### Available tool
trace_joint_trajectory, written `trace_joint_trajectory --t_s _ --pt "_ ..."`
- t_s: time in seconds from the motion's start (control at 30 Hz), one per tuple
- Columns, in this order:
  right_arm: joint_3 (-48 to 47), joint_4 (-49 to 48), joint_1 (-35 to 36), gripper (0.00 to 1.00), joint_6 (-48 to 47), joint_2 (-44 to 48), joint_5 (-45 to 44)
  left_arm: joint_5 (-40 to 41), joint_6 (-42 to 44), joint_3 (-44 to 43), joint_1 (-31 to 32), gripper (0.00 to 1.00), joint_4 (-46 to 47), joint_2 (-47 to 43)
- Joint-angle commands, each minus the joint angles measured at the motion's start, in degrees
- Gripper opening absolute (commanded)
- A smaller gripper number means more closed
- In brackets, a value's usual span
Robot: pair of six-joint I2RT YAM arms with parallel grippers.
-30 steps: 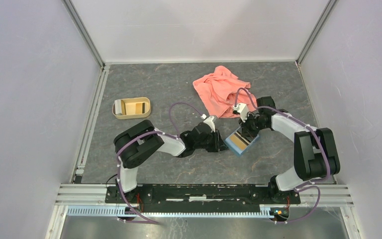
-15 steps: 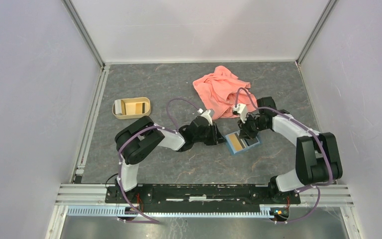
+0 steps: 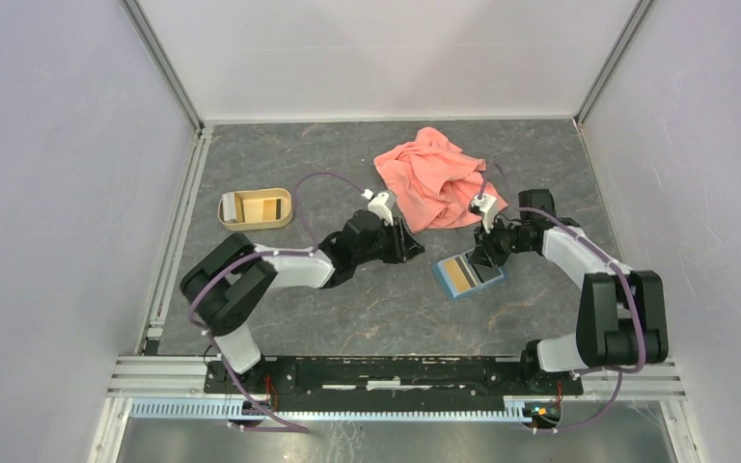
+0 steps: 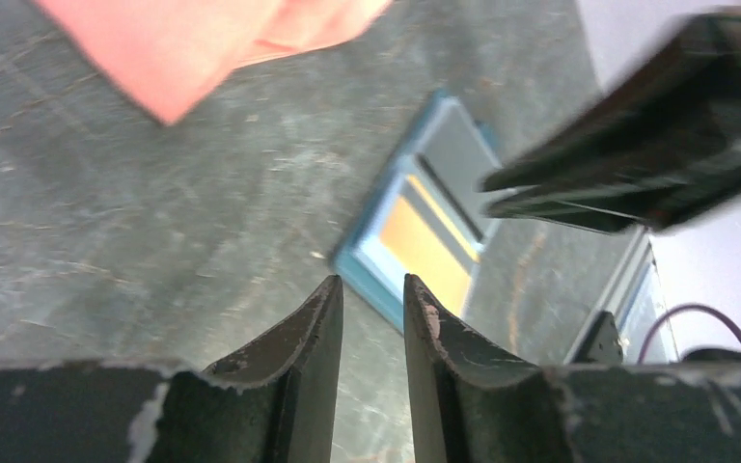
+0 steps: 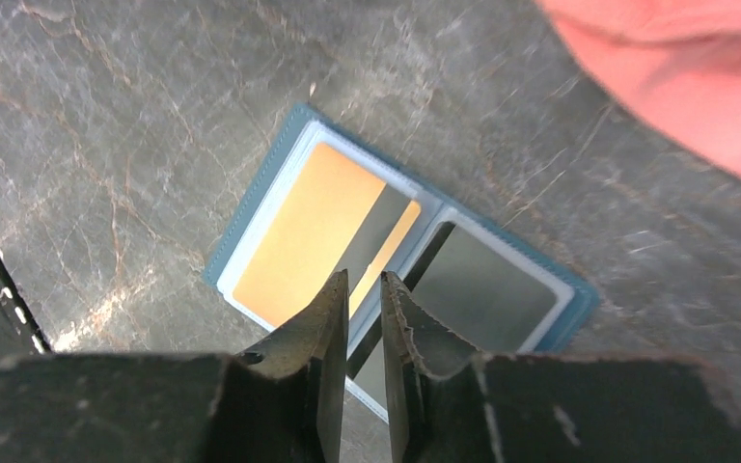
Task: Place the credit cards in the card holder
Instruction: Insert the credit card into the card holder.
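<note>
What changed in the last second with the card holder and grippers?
The card holder, tilted up between both grippers a second ago, now lies flat and open on the table, an orange and a dark grey card inside. The left gripper has backed off to the left, jaws apart and empty. The right gripper has opened and hovers over the holder's far edge. The pink cloth and tan tray stayed put.

White arms (image 3: 294,270), black joints (image 3: 625,313), purple cables (image 3: 320,175), scuffed black claws (image 4: 371,289).

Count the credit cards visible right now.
At least 3: an orange and a dark grey card in the open card holder, and an orange one in the tray. More may be hidden in the tray.
</note>
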State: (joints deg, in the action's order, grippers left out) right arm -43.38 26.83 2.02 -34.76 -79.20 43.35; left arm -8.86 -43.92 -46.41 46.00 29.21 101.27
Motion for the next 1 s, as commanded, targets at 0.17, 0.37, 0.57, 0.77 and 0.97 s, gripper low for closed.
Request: trace_joint_trajectory --t_s 0.17,0.37,0.57,0.77,0.97 --pt "-0.8 4.2 0.2 0.20 -2.8 -7.2 -3.3 9.8 8.3 9.8 7.5 0.55 13.1 -14.0" --pt "-1.0 4.7 1.3 0.18 -3.3 -10.5 -4.5 3.5 -1.0 12.6 3.9 0.86 21.9 -8.1" --pt "-1.6 5.5 1.3 0.17 -3.6 -13.5 -5.3 4.2 -1.1 8.3 6.6 0.74 16.6 -6.0" --pt "-1.9 6.0 1.4 0.17 -3.7 -14.2 -5.5 1.5 -10.1 6.7 8.1 0.57 22.3 0.6" --pt "-2.1 6.2 1.3 0.17 -4.0 -14.5 -5.6 0.2 -15.5 2.1 9.3 0.56 24.5 7.3"
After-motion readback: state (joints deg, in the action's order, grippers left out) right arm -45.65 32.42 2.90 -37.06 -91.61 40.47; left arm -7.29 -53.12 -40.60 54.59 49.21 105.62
